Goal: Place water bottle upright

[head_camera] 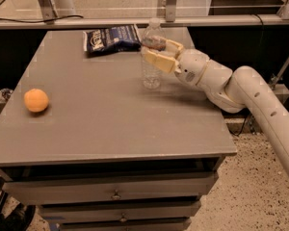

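Note:
The water bottle (151, 69) is a small clear ribbed bottle with a white cap. It stands upright on the grey table (111, 119), right of the middle toward the back. My gripper (160, 52) reaches in from the right at the bottle's upper part, by its dark label band. One tan finger (157, 61) lies in front of the bottle and the other behind it, opening away from its sides. The bottle's base appears to rest on the tabletop.
A dark blue snack bag (111, 38) lies flat just behind and left of the bottle. An orange ball (36, 100) sits near the table's left edge. A metal rail (135, 20) runs behind the table. Drawers (115, 194) are below the front edge.

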